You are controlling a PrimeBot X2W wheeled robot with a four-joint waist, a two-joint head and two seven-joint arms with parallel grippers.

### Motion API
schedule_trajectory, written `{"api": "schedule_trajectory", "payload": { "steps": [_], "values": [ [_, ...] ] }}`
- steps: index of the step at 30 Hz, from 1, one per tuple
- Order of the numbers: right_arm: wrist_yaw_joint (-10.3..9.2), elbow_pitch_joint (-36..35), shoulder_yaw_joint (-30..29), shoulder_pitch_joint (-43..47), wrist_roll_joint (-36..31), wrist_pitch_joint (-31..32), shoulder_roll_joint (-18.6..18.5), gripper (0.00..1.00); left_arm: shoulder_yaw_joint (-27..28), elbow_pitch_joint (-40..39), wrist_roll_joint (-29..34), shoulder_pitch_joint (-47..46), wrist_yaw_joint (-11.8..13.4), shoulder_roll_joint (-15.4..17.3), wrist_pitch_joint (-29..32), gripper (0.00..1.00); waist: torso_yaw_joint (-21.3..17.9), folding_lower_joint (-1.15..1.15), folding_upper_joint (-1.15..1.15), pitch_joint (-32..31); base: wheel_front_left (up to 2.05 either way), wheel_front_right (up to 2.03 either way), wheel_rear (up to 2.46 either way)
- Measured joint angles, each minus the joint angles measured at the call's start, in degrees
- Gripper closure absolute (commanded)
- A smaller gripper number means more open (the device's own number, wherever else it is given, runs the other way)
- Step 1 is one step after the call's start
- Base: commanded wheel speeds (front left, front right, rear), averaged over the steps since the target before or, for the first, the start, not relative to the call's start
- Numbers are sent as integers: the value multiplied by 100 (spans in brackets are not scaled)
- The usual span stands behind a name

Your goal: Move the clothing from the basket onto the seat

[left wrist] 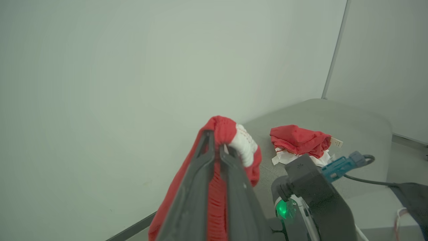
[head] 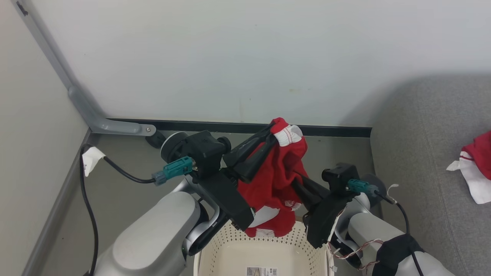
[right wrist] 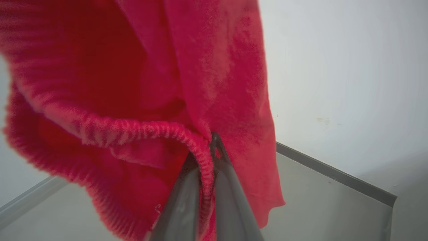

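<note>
Left tool (head: 271, 137) and right tool (head: 298, 183) each pinch one soft red white-trimmed garment (head: 276, 180), hanging in head view above a holed cream plastic basket (head: 307, 245).

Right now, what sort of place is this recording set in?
Probably a corner of a plain indoor room, staged as a living space or test lab: a grey sofa seat with red clothing on it, a laundry basket, and a bare white wall with dark skirting.
</note>
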Motion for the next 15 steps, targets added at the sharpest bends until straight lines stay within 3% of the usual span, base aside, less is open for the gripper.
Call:
{"api": "schedule_trajectory", "payload": {
  "steps": [8,15],
  "values": [
    [0,-142,-397,20,331,1,-130,100,192,123,-9,120,46,309,-52,100,-133,0,0,-33,0,0,0],
    [0,-349,-1020,152,572,1,-460,100,185,153,-53,315,100,300,-76,100,-291,0,0,-83,0,0,0]
  ]
}}
